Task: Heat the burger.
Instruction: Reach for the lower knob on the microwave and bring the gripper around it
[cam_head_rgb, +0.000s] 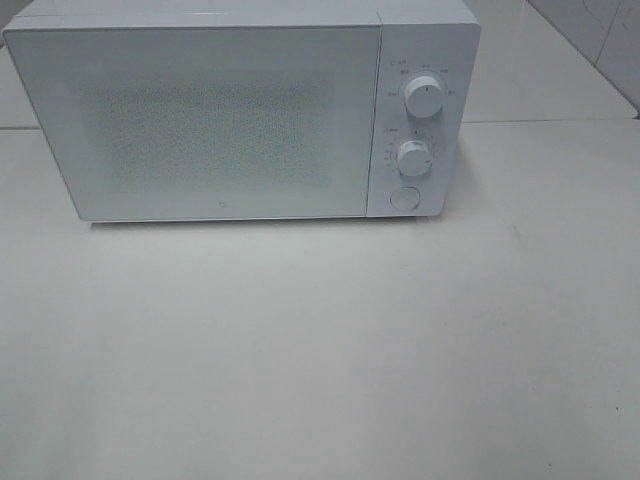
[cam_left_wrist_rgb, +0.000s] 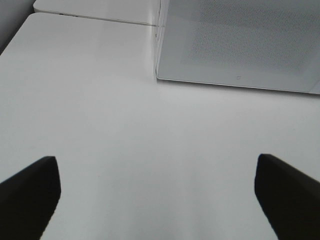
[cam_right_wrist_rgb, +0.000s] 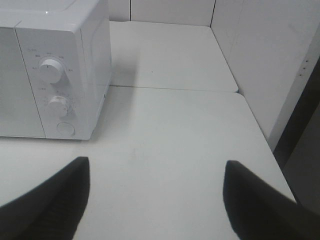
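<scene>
Spreading pale under everything, the white bench (cam_head_rgb: 320, 350) carries a boxy white microwave oven (cam_head_rgb: 240, 20) with its speckled frosted door (cam_head_rgb: 200, 120) shut, and two round white dials (cam_head_rgb: 424, 97) above a round button (cam_head_rgb: 404, 197) on its right panel. The left arm's dark fingers (cam_left_wrist_rgb: 30, 195) and the right arm's dark fingers (cam_right_wrist_rgb: 50, 200) stand wide over the bench, holding nothing. Where the burger is cannot be told.

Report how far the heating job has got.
Done: nothing I can confirm; the microwave door is shut and no burger shows in any view. In hand: nothing; the left gripper and right gripper hang open and empty over the table. Left: possibly everything; the door hides the inside.
</scene>
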